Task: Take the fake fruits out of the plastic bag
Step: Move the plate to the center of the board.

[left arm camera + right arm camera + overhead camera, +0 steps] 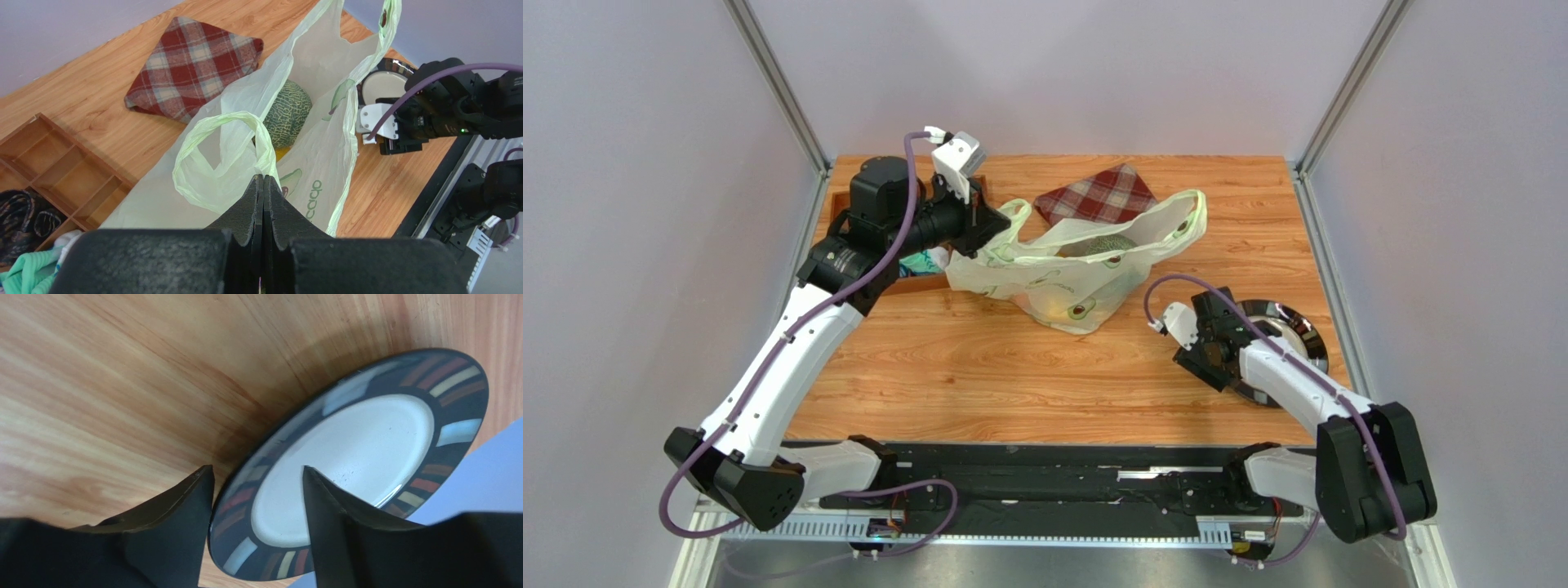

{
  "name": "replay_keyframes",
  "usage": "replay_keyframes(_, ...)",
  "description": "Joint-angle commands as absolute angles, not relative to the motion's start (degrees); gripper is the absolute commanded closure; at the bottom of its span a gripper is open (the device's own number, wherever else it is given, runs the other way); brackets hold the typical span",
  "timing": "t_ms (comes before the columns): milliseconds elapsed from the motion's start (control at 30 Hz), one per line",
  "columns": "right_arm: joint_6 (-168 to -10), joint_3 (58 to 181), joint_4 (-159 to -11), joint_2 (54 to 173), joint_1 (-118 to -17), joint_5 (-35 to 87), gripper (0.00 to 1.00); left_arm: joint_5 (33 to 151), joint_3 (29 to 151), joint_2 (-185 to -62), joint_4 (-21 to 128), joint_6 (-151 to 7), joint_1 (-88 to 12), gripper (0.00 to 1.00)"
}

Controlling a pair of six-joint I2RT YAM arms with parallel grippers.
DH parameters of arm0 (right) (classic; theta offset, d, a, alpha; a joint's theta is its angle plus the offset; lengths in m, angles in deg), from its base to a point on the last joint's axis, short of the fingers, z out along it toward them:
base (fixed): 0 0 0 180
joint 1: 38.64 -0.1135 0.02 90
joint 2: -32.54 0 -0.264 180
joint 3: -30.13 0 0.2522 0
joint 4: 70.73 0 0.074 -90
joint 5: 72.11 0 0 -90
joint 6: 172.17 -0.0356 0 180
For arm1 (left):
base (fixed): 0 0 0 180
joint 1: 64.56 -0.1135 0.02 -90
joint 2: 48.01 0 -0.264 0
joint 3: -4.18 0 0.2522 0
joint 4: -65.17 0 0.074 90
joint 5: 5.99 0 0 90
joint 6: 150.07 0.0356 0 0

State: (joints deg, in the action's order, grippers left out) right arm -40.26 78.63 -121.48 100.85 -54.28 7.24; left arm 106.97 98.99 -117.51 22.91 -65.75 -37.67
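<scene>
Wood-grain table (1014,368) forms the work surface, with pale walls on three sides.

Left arm: my left gripper (264,179) is at the far left of the table. Its fingers are pressed flat together, with one loop handle of the plastic bag (1063,276) pinched at their tips. The handle stands up as a loop directly beyond the fingertips, and the bag mouth gapes open behind it.

Bag position: far centre of the table, just in front of the red plaid cloth (1096,194). A compartmented wooden tray (61,165) lies to its left and a dark-rimmed plate (454,386) to its right.

Contents: the netted grey-green melon (287,113) sits inside the bag, visible through the open mouth. A sliver of a yellow piece (281,153) shows beneath the melon's near side. The plastic hides any other contents.

Right arm: my right gripper (255,478) is low over the near-right area, well apart from the bag. Its fingers are spread and grip nothing. The plate rim shows in the gap between them; I cannot tell whether either finger touches it.
</scene>
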Motion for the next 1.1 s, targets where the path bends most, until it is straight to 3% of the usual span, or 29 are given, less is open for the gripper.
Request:
replay_keyframes(0,-35.9,74.7,-110.9,102.3,-58.1,-1.3,0.46,106.7,99.6,-116.0,24.1,-64.0,-37.8,1.0)
replay_keyframes(100,-33.1,71.2,-108.7,101.6,-63.5,-3.3,0.65,106.6,99.3,-115.7,23.9,-63.4,-37.8,1.0)
replay_keyframes(133,-32.9,70.7,-108.7,101.2,-65.1,-3.6,0.77,106.5,99.3,-115.5,23.9,-63.3,-37.8,1.0)
replay_keyframes(233,-32.9,70.4,-109.7,99.6,-71.7,-3.2,0.93,106.0,98.9,-115.0,23.8,-62.9,-37.8,1.0)
replay_keyframes(400,-37.0,76.6,-115.9,101.6,-85.0,2.0,0.97,104.3,97.0,-114.1,23.5,-61.4,-37.8,1.0)
replay_keyframes(733,-47.6,87.2,-127.0,105.9,-106.4,20.4,0.96,101.0,96.3,-114.5,23.5,-56.5,-37.9,1.0)
replay_keyframes(867,-51.2,86.3,-127.0,106.0,-110.5,27.2,0.95,100.4,94.6,-114.2,25.1,-55.4,-37.9,1.0)
replay_keyframes(967,-53.2,84.6,-126.4,106.5,-112.7,33.7,0.85,99.3,92.6,-114.5,27.0,-55.8,-37.9,1.0)
replay_keyframes(1000,-53.3,84.4,-126.2,106.7,-112.9,35.2,0.67,99.3,91.7,-114.7,27.4,-56.1,-37.9,1.0)
replay_keyframes(1067,-52.2,84.3,-126.5,108.1,-113.0,37.7,0.5,99.7,90.5,-114.8,28.5,-57.6,-37.9,1.0)
